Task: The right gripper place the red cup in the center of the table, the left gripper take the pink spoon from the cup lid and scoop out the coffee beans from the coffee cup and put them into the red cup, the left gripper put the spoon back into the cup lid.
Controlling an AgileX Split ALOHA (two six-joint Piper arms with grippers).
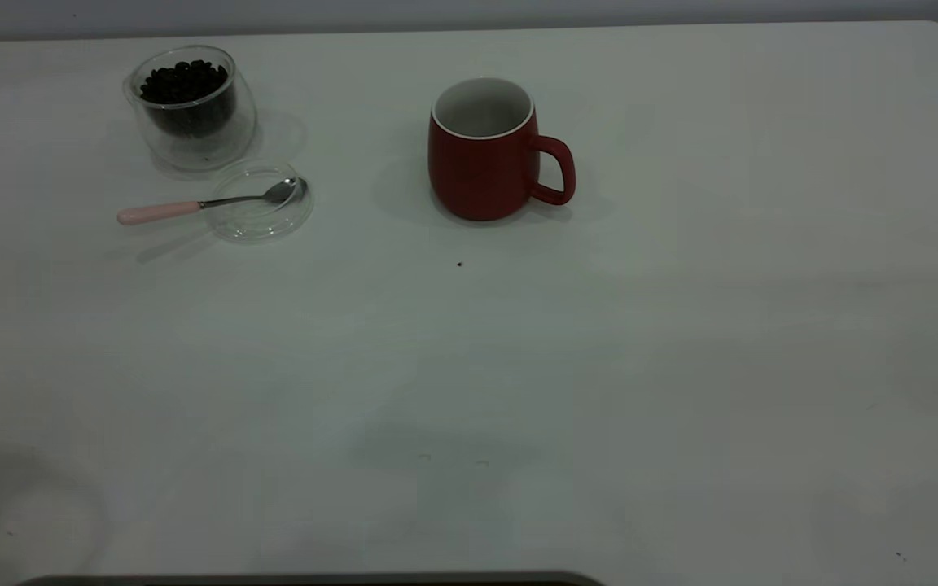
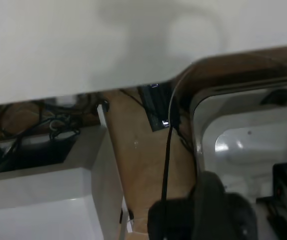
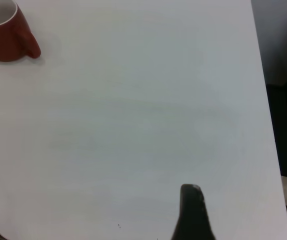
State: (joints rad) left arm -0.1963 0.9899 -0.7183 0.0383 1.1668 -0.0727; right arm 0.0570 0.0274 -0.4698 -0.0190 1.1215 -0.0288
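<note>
The red cup (image 1: 481, 163) stands upright near the back of the table (image 1: 681, 325), handle to the right, white inside showing nothing in it. At the back left is the coffee cup (image 1: 192, 122), holding coffee beans (image 1: 184, 81). Just in front of it lies the cup lid (image 1: 261, 220). The pink spoon (image 1: 208, 203) rests with its bowl in the lid and its handle sticking out left. Neither gripper shows in the exterior view. My right gripper (image 3: 191, 215) hovers over bare table, far from the red cup (image 3: 3, 37). My left gripper (image 2: 208, 215) is a dark blur off the table's edge.
A tiny dark speck (image 1: 459, 264) lies in front of the red cup. The left wrist view shows cables (image 2: 28, 130), a brown floor (image 2: 143, 170) and white housings below the table's edge. The table's side edge (image 3: 263, 125) runs close to the right gripper.
</note>
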